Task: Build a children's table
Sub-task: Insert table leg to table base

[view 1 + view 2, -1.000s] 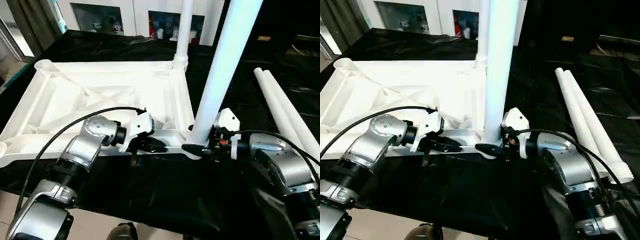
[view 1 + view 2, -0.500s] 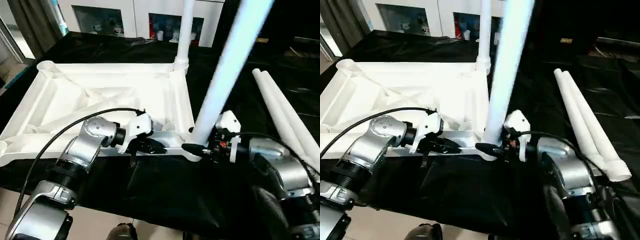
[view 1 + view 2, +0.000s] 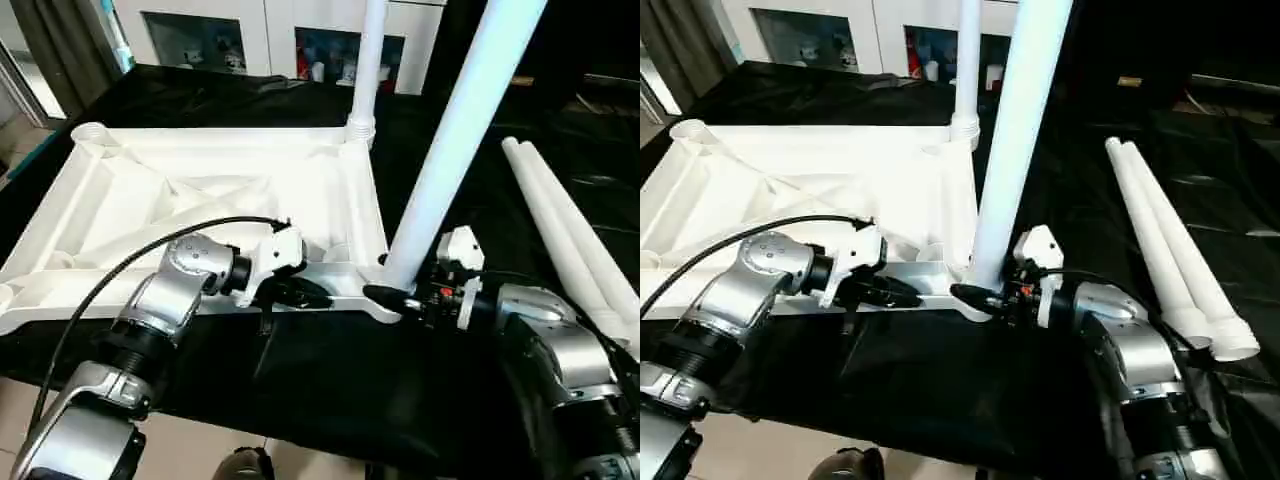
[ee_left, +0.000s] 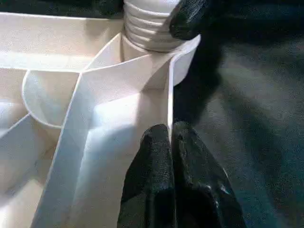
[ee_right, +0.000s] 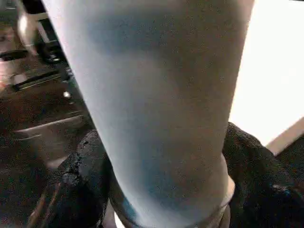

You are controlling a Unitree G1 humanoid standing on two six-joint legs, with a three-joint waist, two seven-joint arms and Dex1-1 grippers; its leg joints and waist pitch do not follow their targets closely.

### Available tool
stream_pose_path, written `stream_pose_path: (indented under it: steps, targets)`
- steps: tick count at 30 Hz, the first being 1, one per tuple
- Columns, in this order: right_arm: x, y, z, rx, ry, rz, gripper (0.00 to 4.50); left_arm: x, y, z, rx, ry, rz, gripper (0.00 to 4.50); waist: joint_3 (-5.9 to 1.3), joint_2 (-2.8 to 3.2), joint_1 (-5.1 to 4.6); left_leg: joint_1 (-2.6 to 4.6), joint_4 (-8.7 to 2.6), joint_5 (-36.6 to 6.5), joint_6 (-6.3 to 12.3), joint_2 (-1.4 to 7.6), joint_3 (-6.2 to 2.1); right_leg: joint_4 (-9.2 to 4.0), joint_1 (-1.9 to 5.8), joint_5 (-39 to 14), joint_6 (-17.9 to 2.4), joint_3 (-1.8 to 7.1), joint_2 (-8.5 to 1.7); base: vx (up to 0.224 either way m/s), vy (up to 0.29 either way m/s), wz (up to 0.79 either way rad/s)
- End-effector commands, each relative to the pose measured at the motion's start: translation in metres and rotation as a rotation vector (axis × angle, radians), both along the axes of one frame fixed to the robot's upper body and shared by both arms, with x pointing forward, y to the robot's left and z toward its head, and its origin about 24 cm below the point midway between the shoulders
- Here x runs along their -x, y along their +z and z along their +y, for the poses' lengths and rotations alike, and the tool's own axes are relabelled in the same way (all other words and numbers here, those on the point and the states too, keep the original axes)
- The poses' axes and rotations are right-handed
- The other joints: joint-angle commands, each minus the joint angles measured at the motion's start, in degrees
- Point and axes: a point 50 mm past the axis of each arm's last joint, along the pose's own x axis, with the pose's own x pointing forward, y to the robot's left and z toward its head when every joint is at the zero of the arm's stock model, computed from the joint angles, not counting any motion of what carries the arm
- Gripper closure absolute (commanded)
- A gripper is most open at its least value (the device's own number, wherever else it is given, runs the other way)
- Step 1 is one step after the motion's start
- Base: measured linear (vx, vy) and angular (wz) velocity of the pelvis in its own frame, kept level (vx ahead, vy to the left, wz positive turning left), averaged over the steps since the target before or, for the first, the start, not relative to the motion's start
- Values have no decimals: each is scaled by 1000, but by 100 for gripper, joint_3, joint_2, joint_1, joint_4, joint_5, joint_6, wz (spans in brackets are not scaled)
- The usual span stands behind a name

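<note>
The children's table top point(image 3: 200, 190) lies upside down, ribbed side up, on the black cloth. One white leg point(image 3: 368, 60) stands upright in its far right corner socket. A second leg point(image 3: 455, 140) has its threaded end point(image 4: 152, 28) at the near right corner socket and leans to the right. My right gripper point(image 3: 392, 290) is shut on this leg's base, with black fingers point(image 5: 78, 175) on both sides of it. My left gripper point(image 3: 318, 296) is shut on the top's thin near rim point(image 4: 169, 109), a short way left of that corner.
Two loose white legs point(image 3: 565, 225) lie side by side on the black cloth at the right. The table's front edge runs just below my forearms, with floor beyond. Cabinets point(image 3: 270, 30) stand behind the table.
The leg in my right gripper has tipped a little further to the right, and my right forearm has shifted a little with it. The left gripper keeps its hold on the rim.
</note>
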Motion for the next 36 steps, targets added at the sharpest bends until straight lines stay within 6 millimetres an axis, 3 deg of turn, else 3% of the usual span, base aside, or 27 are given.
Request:
stream_pose_path:
  steps: [1, 2, 3, 4, 5, 7, 8, 9, 11, 14, 16, 18, 20, 25, 26, 27, 30, 32, 36]
  targets:
    - [1, -41, 3, 95, -173, 129, 175, -17, 12, -10, 20, 131, -85, 450, -442, -5, -17, 161, -384, -1039, 340, 139, -68, -403, 353, -854, -1456, 136, -251, 0, 0, 0]
    - [1, -41, 3, 95, -176, 129, 175, -17, 12, -10, 20, 133, -85, 450, -419, 0, -28, 192, -399, -1201, 259, 139, -60, -446, 324, -1123, -1410, 133, -247, 0, 0, 0]
    - [-7, -49, 7, 87, -308, 150, 175, -26, 10, -14, 10, 233, -95, 450, -347, -9, -75, 215, -467, -1775, -3, 132, -98, -528, 318, -2146, -1179, 126, -273, 0, 0, 0]
    - [-7, -49, 7, 87, -308, 150, 175, -26, 10, -14, 10, 233, -95, 450, -347, -9, -75, 215, -467, -1775, -3, 132, -98, -528, 318, -2146, -1179, 126, -273, 0, 0, 0]
    - [-17, -55, 12, 64, -472, 190, 175, -35, 7, -19, -10, 354, -97, 450, -370, 9, -92, 276, -487, -1993, -171, 131, -140, -559, 313, -2511, -994, 132, -285, 0, 0, 0]
    - [-23, -58, 17, 48, -559, 217, 175, -39, 5, -23, -17, 420, -95, 450, -354, 2, -122, 286, -500, -2122, -222, 120, -148, -597, 302, -2618, -968, 120, -277, 0, 0, 0]
    - [-31, -60, 27, 16, -660, 258, 175, -43, 4, -32, -12, 485, -86, 450, -367, 43, -153, 284, -509, -2143, -264, 115, -165, -582, 301, -2587, -965, 115, -284, 0, 0, 0]
    - [-33, -60, 31, 5, -686, 268, 175, -44, 4, -36, -7, 495, -83, 450, -363, 34, -173, 301, -525, -2255, -280, 106, -182, -618, 310, -2624, -944, 88, -275, 0, 0, 0]
    - [-38, -57, 44, -31, -712, 291, 175, -44, 2, -46, -1, 507, -73, 450, -355, 48, -173, 282, -543, -2287, -241, 111, -179, -636, 317, -2513, -932, 89, -272, 0, 0, 0]
    - [-42, -52, 62, -48, -672, 289, 175, -43, 2, -57, 7, 508, -71, 450, -330, 38, -189, 325, -562, -2629, -228, 98, -191, -678, 302, -2714, -875, 68, -271, 0, 0, 0]
    - [-43, -52, 65, -16, -654, 268, 175, -43, 2, -59, 5, 494, -76, 450, -337, 36, -194, 312, -590, -2670, -199, 95, -222, -708, 336, -2896, -750, 50, -288, 0, 0, 0]
    - [-44, -52, 68, 1, -641, 260, 175, -42, 2, -61, 4, 482, -79, 450, -359, 35, -189, 307, -608, -2536, -166, 105, -215, -709, 342, -2655, -796, 58, -287, 0, 0, 0]
    - [-45, -52, 70, 8, -631, 257, 175, -42, 2, -61, 3, 479, -78, 450, -334, 34, -193, 326, -609, -2629, -157, 105, -204, -721, 308, -2679, -838, 63, -280, 0, 0, 0]
    - [-48, -48, 74, 13, -580, 222, 175, -41, 2, -60, 10, 453, -72, 450, -315, 25, -206, 348, -617, -2818, -153, 97, -219, -767, 271, -3048, -721, 64, -292, 0, 0, 0]
    - [-48, -48, 74, 13, -580, 222, 119, -41, 2, -60, 10, 453, -72, 450, -315, 23, -206, 347, -619, -2828, -149, 98, -222, -769, 269, -3053, -714, 65, -294, 0, 0, 0]
    - [-49, -46, 74, 14, -576, 209, 106, -41, 2, -60, 13, 447, -70, 450, -314, 23, -207, 347, -626, -2847, -140, 97, -221, -773, 264, -3069, -697, 65, -286, 0, 0, 0]
    - [-51, -42, 72, 12, -569, 190, 85, -40, 3, -59, 16, 435, -68, 450, -312, 28, -212, 352, -634, -2882, -124, 99, -221, -780, 253, -3053, -708, 64, -287, 0, 0, 0]
    - [-54, -38, 70, 3, -558, 167, 61, -39, 3, -57, 18, 421, -68, 450, -341, 28, -232, 290, -676, -2645, -76, 107, -231, -756, 332, -2730, -770, 54, -296, 0, 0, 0]
    - [-58, -30, 68, -8, -528, 130, 23, -38, 3, -54, 20, 399, -64, 450, -333, 31, -250, 328, -659, -2623, -24, 112, -195, -768, 293, -2567, -939, 85, -300, 0, 0, 0]
